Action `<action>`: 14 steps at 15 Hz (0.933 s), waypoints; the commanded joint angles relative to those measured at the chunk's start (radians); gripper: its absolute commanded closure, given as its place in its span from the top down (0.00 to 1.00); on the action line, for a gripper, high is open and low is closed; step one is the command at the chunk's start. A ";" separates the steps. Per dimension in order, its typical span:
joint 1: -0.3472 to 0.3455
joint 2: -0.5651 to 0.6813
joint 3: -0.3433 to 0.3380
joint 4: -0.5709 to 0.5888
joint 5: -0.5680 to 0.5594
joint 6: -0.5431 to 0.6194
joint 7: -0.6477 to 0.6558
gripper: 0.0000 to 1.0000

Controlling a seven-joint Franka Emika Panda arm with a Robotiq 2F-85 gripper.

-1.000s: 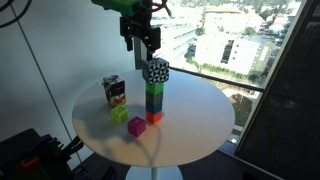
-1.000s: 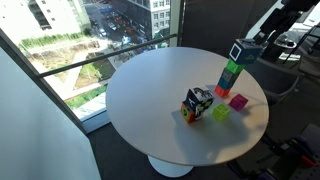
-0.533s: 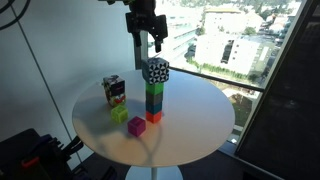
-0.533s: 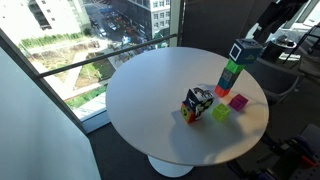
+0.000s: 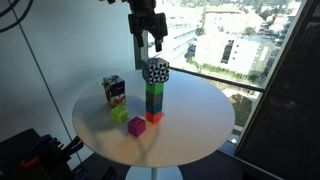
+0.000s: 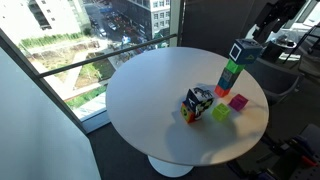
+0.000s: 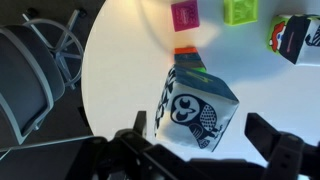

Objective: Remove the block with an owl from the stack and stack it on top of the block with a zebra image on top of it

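The block with an owl (image 5: 155,71) sits on top of the stack (image 5: 153,102), a column of green, teal and orange cubes; it also shows in the other exterior view (image 6: 243,52). In the wrist view its owl face (image 7: 200,108) lies between my two fingers without touching them. My gripper (image 5: 147,44) hangs open just above it, empty. The block with a zebra image (image 5: 114,90) stands apart from the stack on the round white table (image 5: 195,125). It shows in both exterior views (image 6: 197,104) and at the wrist view's edge (image 7: 295,35).
A loose magenta cube (image 5: 136,125) and a lime cube (image 5: 120,113) lie between the stack and the zebra block. A window wall runs behind the table. A black chair (image 7: 35,75) stands beside the table edge.
My gripper has risen a little and shifted sideways above the owl block over the last second. The blocks have not moved.
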 commanded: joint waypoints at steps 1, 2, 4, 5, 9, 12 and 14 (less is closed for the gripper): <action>-0.011 0.045 0.020 0.076 -0.010 -0.101 0.049 1.00; -0.010 0.053 0.022 0.087 -0.010 -0.120 0.058 1.00; -0.009 0.070 0.024 0.112 -0.010 -0.158 0.067 1.00; -0.009 0.078 0.025 0.124 -0.010 -0.170 0.072 1.00; -0.007 0.112 0.028 0.159 -0.013 -0.185 0.102 1.00; -0.005 0.137 0.030 0.180 -0.010 -0.189 0.115 1.00; -0.003 0.152 0.030 0.193 0.000 -0.190 0.114 1.00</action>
